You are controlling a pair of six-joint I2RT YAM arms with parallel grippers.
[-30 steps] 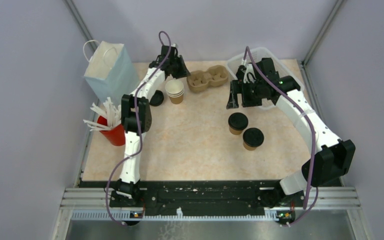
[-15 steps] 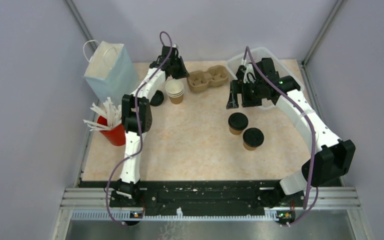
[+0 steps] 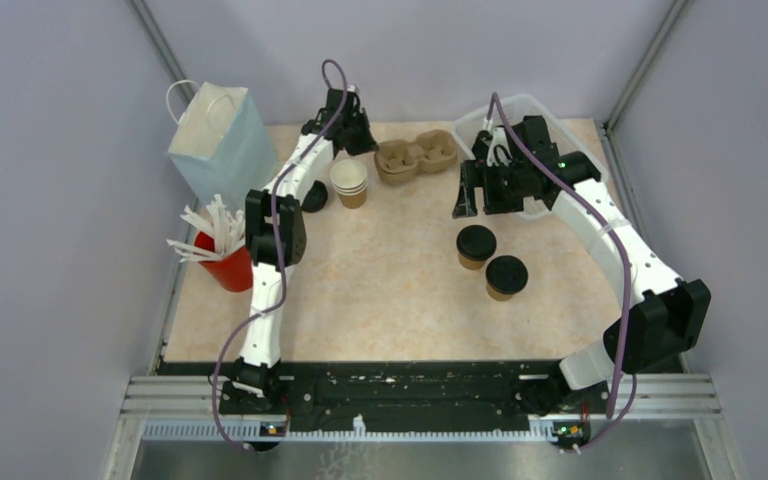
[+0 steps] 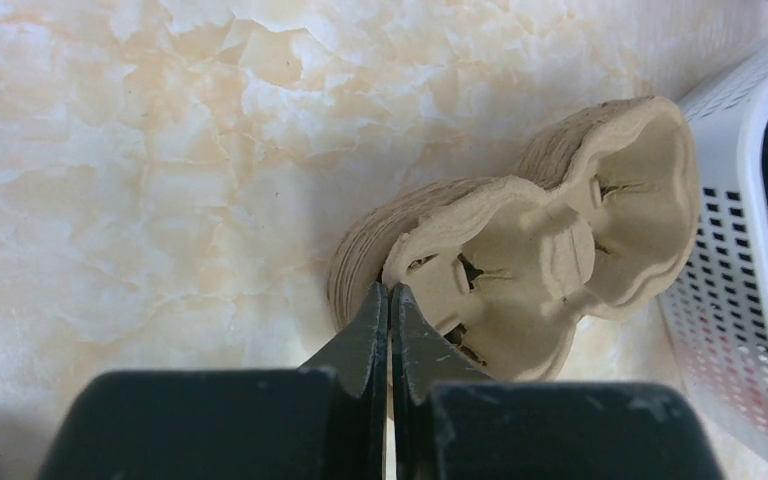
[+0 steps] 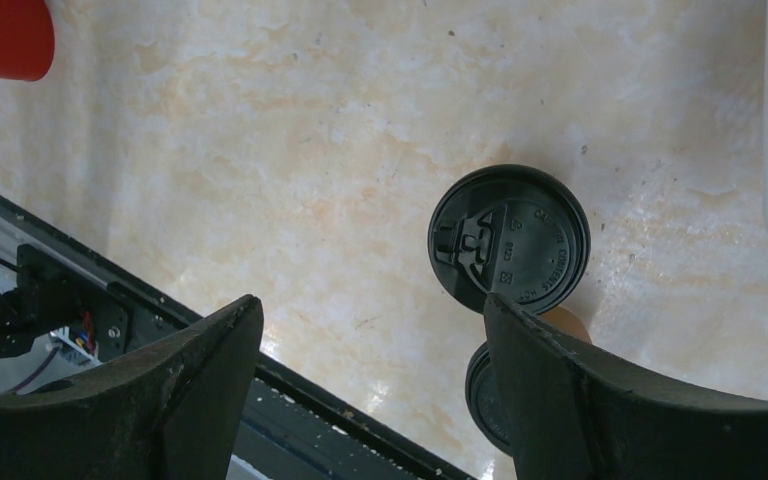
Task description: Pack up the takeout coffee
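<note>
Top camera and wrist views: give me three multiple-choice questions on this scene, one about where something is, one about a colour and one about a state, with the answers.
1. Where do the two lidded cups stand?
A. At the far left corner of the table
B. On the table, right of centre
C. At the near left corner of the table

2. What colour is the cup of white sticks?
A. Blue
B. Green
C. Red

3. How is the right gripper?
A. Open, holding nothing
B. Shut on a lid
C. Shut on a cup

Answers:
1 B: the top view shows both cups side by side on the tabletop, right of centre, near the right arm.
2 C: its wall is plainly red in the top view.
3 A: the right wrist view shows its fingers wide apart, gripping nothing.
</note>
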